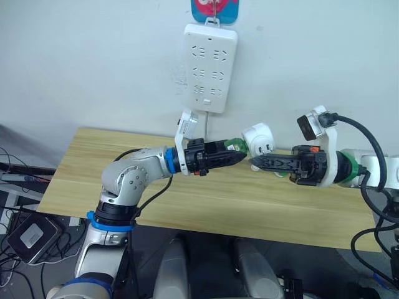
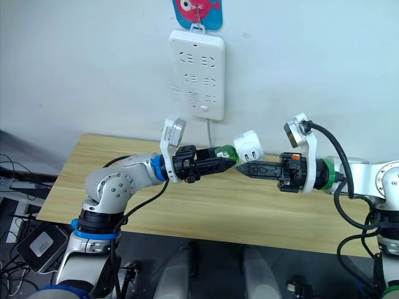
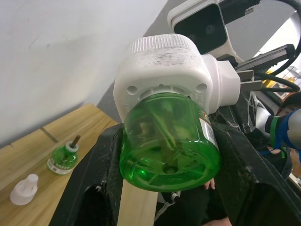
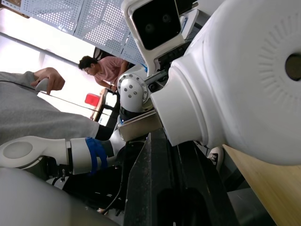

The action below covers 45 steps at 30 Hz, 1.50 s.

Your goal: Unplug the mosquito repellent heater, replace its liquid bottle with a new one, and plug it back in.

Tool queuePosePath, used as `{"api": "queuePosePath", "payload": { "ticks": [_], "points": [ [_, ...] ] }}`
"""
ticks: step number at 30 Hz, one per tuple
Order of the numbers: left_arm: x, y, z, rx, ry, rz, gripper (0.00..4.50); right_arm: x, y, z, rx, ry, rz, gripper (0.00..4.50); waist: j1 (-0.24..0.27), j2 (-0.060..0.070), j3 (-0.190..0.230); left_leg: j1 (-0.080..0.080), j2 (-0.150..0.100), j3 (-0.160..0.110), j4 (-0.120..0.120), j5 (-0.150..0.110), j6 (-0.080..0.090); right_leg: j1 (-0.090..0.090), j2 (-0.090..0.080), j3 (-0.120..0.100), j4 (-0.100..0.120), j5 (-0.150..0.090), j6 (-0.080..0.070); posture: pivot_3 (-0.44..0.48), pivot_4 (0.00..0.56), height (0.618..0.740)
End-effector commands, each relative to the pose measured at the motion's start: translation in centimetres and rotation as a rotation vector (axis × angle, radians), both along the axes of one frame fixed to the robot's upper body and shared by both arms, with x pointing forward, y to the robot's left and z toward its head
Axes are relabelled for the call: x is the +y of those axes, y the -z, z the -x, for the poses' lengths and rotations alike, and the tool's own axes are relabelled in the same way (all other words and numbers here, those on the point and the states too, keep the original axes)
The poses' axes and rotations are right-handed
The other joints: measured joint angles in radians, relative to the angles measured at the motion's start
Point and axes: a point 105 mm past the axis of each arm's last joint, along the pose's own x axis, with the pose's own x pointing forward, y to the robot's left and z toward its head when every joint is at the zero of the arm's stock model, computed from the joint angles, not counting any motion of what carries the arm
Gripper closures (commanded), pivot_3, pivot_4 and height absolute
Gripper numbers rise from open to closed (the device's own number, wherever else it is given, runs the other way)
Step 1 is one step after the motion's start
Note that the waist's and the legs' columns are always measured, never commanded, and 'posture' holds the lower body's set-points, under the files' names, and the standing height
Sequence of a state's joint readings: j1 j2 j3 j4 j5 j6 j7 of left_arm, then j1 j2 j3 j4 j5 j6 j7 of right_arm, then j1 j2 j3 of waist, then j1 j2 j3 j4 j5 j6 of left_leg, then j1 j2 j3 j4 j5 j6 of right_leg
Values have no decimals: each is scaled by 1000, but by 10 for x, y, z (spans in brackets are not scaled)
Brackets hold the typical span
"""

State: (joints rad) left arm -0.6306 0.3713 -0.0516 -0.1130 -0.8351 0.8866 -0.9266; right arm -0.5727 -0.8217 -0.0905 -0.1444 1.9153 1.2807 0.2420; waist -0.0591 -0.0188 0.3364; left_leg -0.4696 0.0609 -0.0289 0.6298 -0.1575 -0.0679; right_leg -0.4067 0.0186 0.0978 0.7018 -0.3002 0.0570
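A wooden table point(image 1: 206, 205) stands against a pale wall where a white power strip point(image 1: 210, 67) hangs. Above the table, between the two arms, the white heater point(image 1: 258, 139) is held in the air with its green bottle point(image 3: 167, 141) screwed in underneath. The left gripper point(image 1: 239, 156) pinches the green bottle between its black fingers point(image 3: 94, 183). The right gripper point(image 1: 254, 163) is shut and empty, its fingers just beside the heater's plug end, prongs point(image 3: 249, 79) pointing toward that arm. On the table behind lie a second green bottle point(image 3: 63, 157) with a wick and a small white cap point(image 3: 23, 189), just beside each other
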Motion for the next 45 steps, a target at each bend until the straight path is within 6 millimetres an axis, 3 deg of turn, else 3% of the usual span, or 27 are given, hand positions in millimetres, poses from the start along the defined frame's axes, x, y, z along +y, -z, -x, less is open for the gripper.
{"api": "queuePosePath", "payload": {
  "ticks": [1, 12, 20, 23, 25, 28, 34, 40, 45],
  "points": [
    [-19, 14, 27, 18, 152, -64, 2249, -5, -41, -5, -118, 42, -131, 4433, 0, 0, 0, 0, 0, 0, 0, 0, 0, 0, 0, 0, 0, 0, 0, -93, 272, 740],
    [-18, 22, 36, 11, 212, -113, 2249, 3, -43, -12, -119, 76, -143, 4433, -1, 0, 0, 0, 0, 0, 0, 0, 0, 0, 0, 0, 1, 0, 0, -97, 270, 740],
    [-10, 20, 29, 15, 182, -102, 2249, -11, -10, 20, -159, 29, 161, 4433, 2, 0, 0, 0, -1, 0, 0, 0, 0, 0, -1, -1, 0, 0, 0, -97, 269, 740],
    [2, 25, 27, 29, 184, -135, 2249, -32, -6, 10, -268, 98, 323, 3868, -4, 0, 0, 0, 0, 0, 0, 0, 0, -1, 0, 0, 1, 0, 0, -102, 268, 740],
    [11, 30, 29, 38, 204, -168, 2249, -42, -2, 5, -409, 85, 450, 3204, -7, 1, 0, 1, 0, 0, 0, 0, 0, -1, 0, 0, 1, 0, 0, -114, 267, 740],
    [28, 39, 40, 49, 294, -242, 2249, -52, 11, 2, -688, -80, 626, 2129, -11, 1, -1, 2, 1, 1, 0, 0, 0, -1, 0, 0, 2, -3, 4, -124, 263, 740],
    [43, 52, 49, 50, 427, -343, 2249, -15, 20, 8, -1120, -419, 476, 19, -30, 1, -1, 2, 0, 3, 0, 0, 0, -2, 0, 1, 1, -3, 4, -115, 262, 740],
    [45, 53, 51, 41, 472, -370, 2249, 2, 31, 21, -1287, -653, 393, 19, -23, 0, -1, 2, 0, 1, 0, 1, 0, -2, -1, 0, 4, 0, 0, -98, 265, 740],
    [41, 52, 49, 29, 481, -370, 2249, 19, 35, 25, -1338, -710, 337, 19, -23, 0, -1, 2, 0, -1, 1, 1, -1, -2, -1, -1, 10, -1, -1, -88, 267, 740]
  ]
}}
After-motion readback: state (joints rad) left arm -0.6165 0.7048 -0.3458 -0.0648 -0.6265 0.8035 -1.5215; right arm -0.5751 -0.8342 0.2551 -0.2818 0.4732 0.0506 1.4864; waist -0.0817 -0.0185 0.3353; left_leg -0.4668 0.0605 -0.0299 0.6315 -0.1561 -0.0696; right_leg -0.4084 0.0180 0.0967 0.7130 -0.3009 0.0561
